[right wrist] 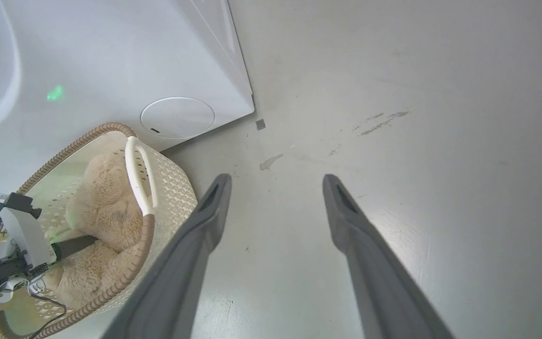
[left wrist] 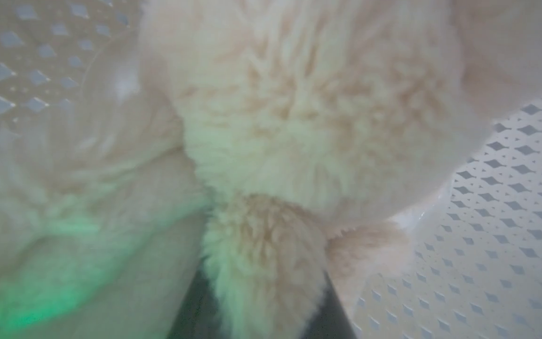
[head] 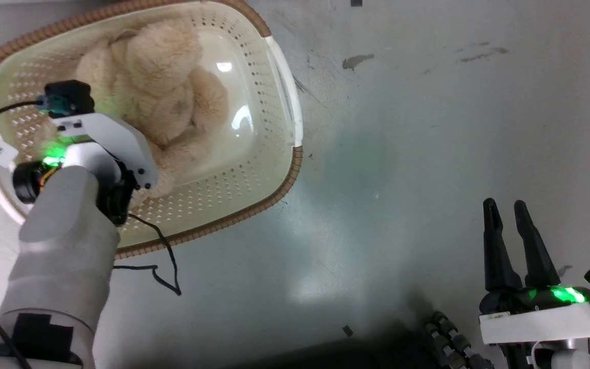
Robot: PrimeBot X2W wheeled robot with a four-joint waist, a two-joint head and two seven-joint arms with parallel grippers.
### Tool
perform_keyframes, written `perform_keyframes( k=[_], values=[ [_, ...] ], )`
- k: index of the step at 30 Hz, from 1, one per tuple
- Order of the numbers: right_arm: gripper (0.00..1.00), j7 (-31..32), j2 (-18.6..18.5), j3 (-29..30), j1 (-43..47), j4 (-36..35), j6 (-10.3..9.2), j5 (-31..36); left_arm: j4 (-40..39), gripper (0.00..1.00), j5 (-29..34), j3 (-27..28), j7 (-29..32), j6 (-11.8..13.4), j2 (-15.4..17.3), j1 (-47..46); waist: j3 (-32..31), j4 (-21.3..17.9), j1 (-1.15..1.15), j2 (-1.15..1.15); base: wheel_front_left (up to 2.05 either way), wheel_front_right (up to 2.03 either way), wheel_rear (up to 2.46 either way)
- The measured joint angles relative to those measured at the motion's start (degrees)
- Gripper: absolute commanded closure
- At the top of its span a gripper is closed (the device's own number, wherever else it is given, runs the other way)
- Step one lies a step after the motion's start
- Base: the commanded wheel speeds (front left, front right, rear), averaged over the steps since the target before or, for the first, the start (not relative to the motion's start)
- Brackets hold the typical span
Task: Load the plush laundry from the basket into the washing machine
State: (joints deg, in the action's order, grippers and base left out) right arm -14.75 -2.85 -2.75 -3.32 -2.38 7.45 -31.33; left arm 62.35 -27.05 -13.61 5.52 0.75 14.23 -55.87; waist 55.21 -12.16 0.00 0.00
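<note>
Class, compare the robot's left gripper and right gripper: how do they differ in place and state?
The left gripper reaches into the cream perforated plastic basket; the right gripper hangs over grey floor. The left gripper is shut on a lump of fluffy cream-beige plush laundry; the right gripper is open and empty. Both have two long dark fingers.

A smooth grey floor [head: 454, 154] is stretching across the room, looking slightly glossy. Light is bouncing off it in a soft pale patch [head: 315, 289], and a faint green tint [head: 364, 159] is showing on it higher up in the head view. A dark blotchy stain [head: 357, 60] is sitting near two thin scuff streaks [head: 482, 54] — both are showing again in the right wrist view, where a small dark square mark [right wrist: 260, 124] is lying on the floor near the stain.
</note>
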Motion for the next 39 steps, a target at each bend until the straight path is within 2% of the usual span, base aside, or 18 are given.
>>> perform_keyframes(
  k=[11, 22, 31, 39],
  values=[
    [0.00, 0.00, 0.00, -0.01, -1.57, 3.87, 0.00, 0.96, 2.55, 1.00, -0.97, -1.13, -2.15, -2.05, -4.33, 3.95, -7.56, 2.45, 0.00, 0.00, 0.00, 0.00, 0.00],
    [0.00, 0.00, 0.00, 0.60, -1.76, 9.20, -0.01, 2.83, 3.90, 1.00, -1.92, -2.97, -4.80, -4.31, -8.18, 8.38, -19.98, 5.79, 0.00, 0.00, 0.00, 0.00, 0.00],
    [0.00, 0.00, 0.00, 1.93, 0.63, 13.16, -0.01, 4.08, 4.55, 1.00, -2.81, -4.75, -5.67, -5.35, -10.05, 12.35, -30.36, 8.39, -0.01, 0.00, 0.00, 0.00, 0.00],
    [0.00, 0.00, 0.00, 2.94, 3.59, 14.91, -0.01, 4.35, 2.21, 1.00, -2.32, -7.00, -9.14, -5.30, -10.80, 13.70, -38.96, 11.21, -0.02, 0.00, 0.00, 0.00, 0.00]
  ],
)
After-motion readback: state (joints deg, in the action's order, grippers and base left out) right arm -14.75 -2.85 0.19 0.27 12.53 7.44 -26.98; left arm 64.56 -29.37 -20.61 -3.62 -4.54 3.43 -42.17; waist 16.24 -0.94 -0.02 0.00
